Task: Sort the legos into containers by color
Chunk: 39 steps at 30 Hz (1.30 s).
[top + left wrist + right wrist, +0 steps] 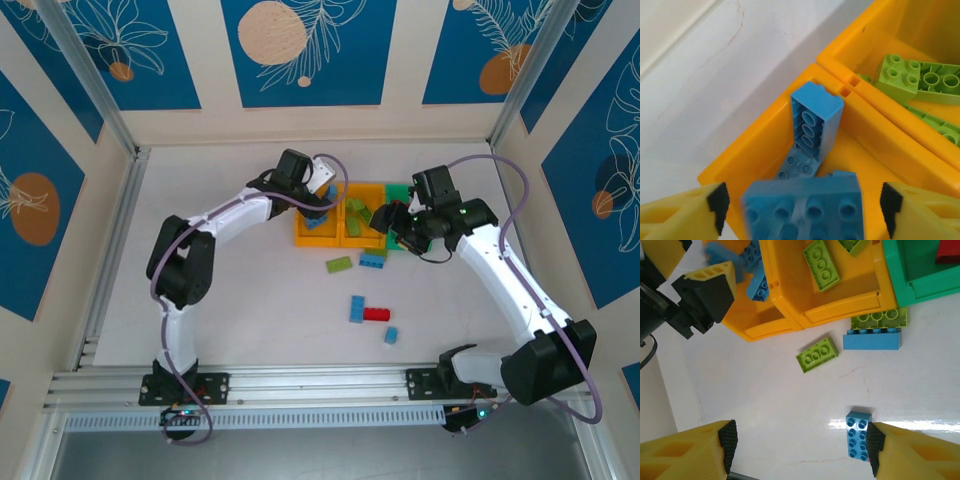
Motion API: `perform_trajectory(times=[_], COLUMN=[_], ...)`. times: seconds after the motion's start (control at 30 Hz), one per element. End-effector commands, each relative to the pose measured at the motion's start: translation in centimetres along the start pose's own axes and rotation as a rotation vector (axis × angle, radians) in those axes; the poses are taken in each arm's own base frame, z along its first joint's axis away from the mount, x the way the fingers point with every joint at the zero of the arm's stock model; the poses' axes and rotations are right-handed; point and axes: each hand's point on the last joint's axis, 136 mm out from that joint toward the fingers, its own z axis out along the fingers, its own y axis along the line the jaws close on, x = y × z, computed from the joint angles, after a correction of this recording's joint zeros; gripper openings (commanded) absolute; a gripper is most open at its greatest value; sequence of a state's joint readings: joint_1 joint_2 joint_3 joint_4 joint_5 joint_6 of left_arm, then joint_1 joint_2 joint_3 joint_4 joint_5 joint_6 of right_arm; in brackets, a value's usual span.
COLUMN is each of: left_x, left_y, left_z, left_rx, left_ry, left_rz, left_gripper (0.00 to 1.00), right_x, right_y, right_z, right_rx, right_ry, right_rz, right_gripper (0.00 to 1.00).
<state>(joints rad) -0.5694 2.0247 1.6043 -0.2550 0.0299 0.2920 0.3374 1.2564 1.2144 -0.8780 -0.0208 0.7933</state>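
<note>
Step in hand: dropping a blue piece into the left orange bin. Left gripper [801, 204] hangs over the left orange bin [765, 145]. Its jaws stand apart, with a clear gap between each pad and the blue brick [810, 192] between them. The brick looks blurred, so I judge it released and falling rather than held.

- Below it, toward 12 o'clock in the left wrist view, an upright blue brick [816, 122] leans inside the same bin on a flat blue one.
- Middle orange bin [875, 37], at 2 o'clock, holds lime bricks [900, 75].
- Green bin [930, 286] shows a red piece in its corner.

Right gripper [800, 440] hovers over bare table at 6 o'clock of the bins, jaws wide and empty. A small blue brick [858, 434] lies just beside its 3 o'clock finger. A lime brick [817, 354] lies at 12 o'clock, and a long blue brick [871, 341] at 1 o'clock.

Next move, in my judgement: the left arm lifts clear of the bin, then goes for a loose brick. A red brick [377, 314] waits on the table too.
</note>
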Motion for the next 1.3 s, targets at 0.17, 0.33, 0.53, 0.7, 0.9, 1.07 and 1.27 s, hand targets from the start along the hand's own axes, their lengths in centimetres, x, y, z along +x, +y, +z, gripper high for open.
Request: perform_trajectory(times=[0.17, 0.33, 0.53, 0.7, 0.9, 1.07, 1.27], left_x=[-6.2, -6.1, -1.9, 3.9, 7.6, 8.3, 7.7], left_y=[-0.2, -1.5, -6.7, -9.9, -11.3, -11.5, -11.1], left_z=[-9.0, -17.6, -24.8, -27.5, -29.0, -28.8, -28.5], left_rx=[0.018, 0.012, 0.154, 0.250, 0.267, 0.268, 0.252], left_ry=[-0.238, -0.397, -0.477, -0.380, -0.368, -0.365, -0.377], left_rz=[-0.020, 0.000, 0.195, 0.292, 0.264, 0.236, 0.258], left_gripper=[0.86, 0.89, 0.95, 1.00, 1.00, 1.00, 1.00], right_x=[2.3, 4.6, 5.3, 4.5, 3.4, 3.2, 5.5], right_y=[-0.1, 0.3, 0.4, 0.4, 0.6, -0.5, -1.4], right_z=[0.8, 3.2, 8.2, 13.3, 17.7, 19.3, 21.0], right_rx=[0.084, 0.170, 0.357, 0.479, 0.549, 0.589, 0.541], right_ry=[0.034, 0.052, 0.067, 0.112, 0.139, 0.171, 0.283], right_rz=[-0.036, -0.139, -0.372, -0.469, -0.537, -0.553, -0.546], right_gripper=[0.72, 0.72, 0.74, 0.80, 0.82, 0.88, 0.85])
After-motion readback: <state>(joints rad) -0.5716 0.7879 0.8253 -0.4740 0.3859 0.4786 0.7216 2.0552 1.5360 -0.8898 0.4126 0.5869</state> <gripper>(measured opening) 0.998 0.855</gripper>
